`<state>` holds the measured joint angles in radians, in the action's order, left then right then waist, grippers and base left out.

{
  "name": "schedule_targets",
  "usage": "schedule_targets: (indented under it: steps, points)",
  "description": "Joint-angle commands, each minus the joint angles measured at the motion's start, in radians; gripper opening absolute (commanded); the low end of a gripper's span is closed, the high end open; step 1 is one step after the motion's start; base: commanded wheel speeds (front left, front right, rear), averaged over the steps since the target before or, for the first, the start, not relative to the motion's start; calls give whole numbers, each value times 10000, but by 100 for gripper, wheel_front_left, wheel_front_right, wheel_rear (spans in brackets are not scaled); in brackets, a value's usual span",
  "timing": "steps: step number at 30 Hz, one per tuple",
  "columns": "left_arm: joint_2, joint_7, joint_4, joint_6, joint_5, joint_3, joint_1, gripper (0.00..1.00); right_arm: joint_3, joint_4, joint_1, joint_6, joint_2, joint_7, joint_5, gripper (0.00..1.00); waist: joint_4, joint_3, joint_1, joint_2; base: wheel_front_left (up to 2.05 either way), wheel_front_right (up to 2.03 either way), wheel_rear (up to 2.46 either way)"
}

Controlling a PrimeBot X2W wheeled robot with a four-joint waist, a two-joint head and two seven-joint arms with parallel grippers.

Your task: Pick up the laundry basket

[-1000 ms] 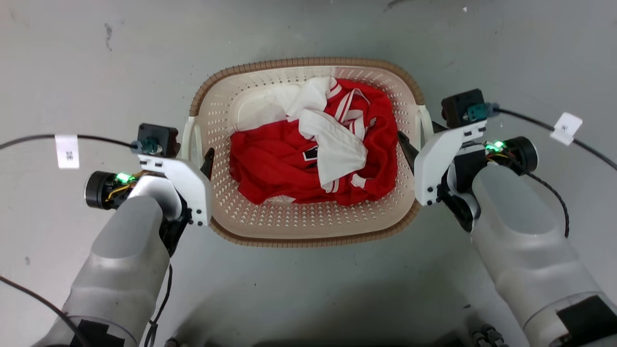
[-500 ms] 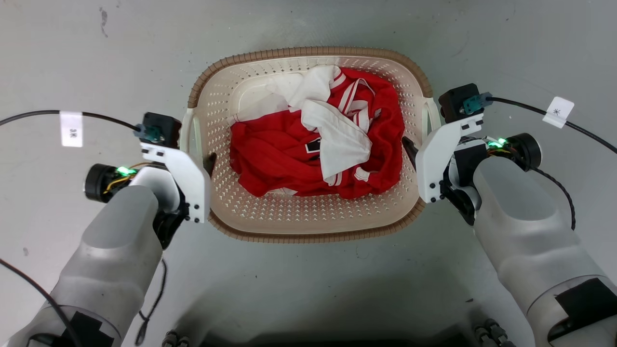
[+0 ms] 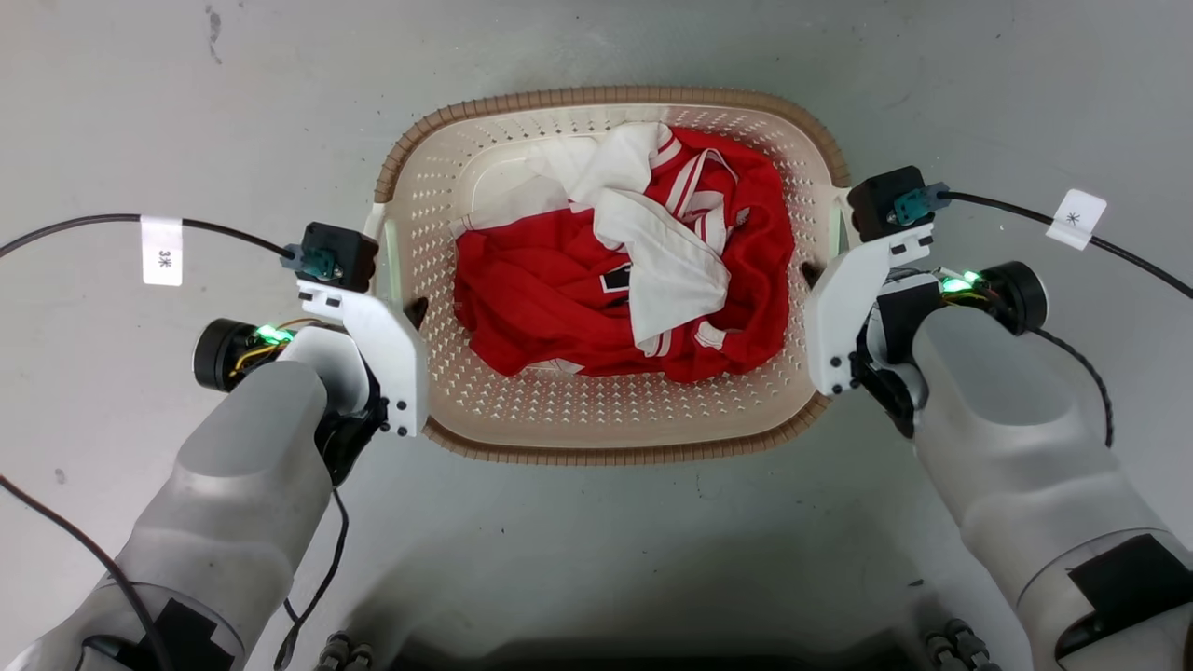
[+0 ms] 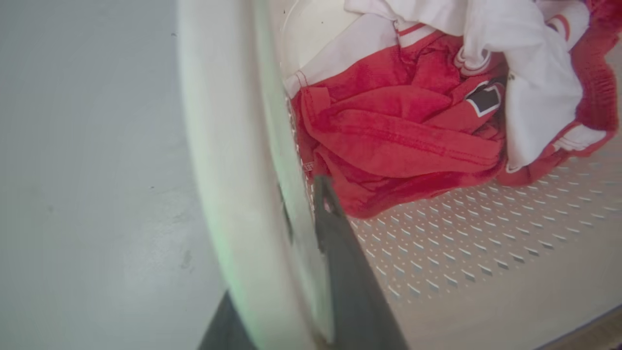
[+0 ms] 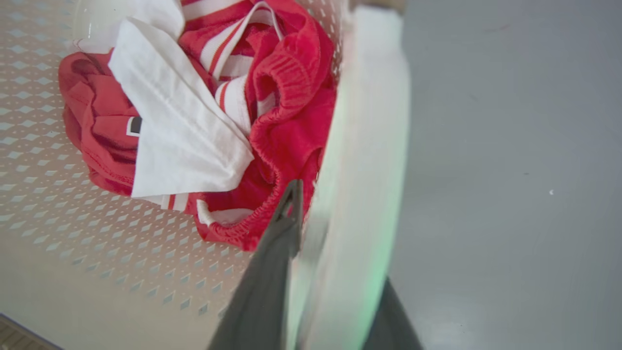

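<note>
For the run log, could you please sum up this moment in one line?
basket: red and white clothes inside | left gripper: shut on left handle | right gripper: shut on right handle

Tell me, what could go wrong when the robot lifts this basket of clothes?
The left end effector and right end effector each pinch only a thin white handle of the laundry basket, so one might slip and tip it. The loose red and white clothes could then spill out.

Surfaces I see
Smooth perforated plastic on the laundry basket (image 3: 606, 419), woven-look rim; clothes (image 3: 559, 298) soft cloth; floor (image 3: 596, 540) matt, scuffed.
</note>
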<state>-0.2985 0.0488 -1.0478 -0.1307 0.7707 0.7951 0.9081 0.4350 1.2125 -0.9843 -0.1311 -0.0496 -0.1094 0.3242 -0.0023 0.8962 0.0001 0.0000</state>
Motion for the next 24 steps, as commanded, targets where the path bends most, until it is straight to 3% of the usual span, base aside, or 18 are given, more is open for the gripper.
schedule_targets:
  steps: [1,13,24]
  points:
    - [-32,-57,-41,20,138,76,108,0,54,43,-107,5,-13,31,13,0,15,5,-1,0,0,0,0]
    - [-309,51,34,17,1080,1098,133,0,164,236,-72,-9,-37,-236,147,0,14,-467,-1,0,0,0,0]
    - [-978,1395,1193,15,2560,2506,-651,0,788,337,516,-9,-53,-2847,907,0,-160,-2598,-1,0,0,0,0]
